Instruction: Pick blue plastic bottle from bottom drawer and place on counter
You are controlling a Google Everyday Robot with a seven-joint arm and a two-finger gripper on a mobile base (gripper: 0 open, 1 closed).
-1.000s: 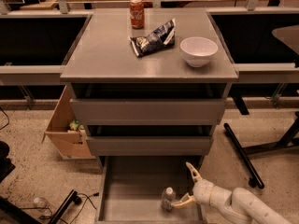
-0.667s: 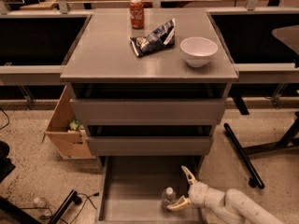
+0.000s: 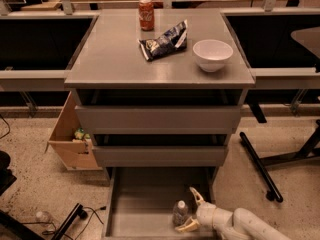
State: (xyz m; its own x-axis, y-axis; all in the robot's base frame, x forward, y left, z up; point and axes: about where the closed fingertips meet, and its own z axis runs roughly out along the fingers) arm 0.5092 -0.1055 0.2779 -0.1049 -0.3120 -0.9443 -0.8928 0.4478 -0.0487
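Currently the gripper (image 3: 187, 210) sits low inside the pulled-out bottom drawer (image 3: 137, 204). Its two pale fingers are spread wide, one angled toward the drawer's back and the other lying near the front edge, and nothing is clamped between them. The blue plastic bottle (image 3: 180, 213) stands upright on the drawer floor, toward the front and a little right of centre, right at the mouth of those open fingers. Whether either finger touches it I cannot tell.

The bottle looks light, thin-walled and slick. It would probably dent under a hard squeeze, and being narrow it could tip from a sideways nudge. The best hold is likely around the mid-body at the label, below the white cap, with one finger on each side.

Room is tight — the middle drawer front (image 3: 160, 155) overhangs the back of the tray and the right side wall runs close to the arm, so the lift probably has to come forward before going up. On the counter (image 3: 110, 59), a red soda can (image 3: 146, 15) stands at the back, a chip bag (image 3: 164, 40) lies mid-top and a white bowl (image 3: 212, 54) sits to the right. The left half and the front strip offer the best landing room
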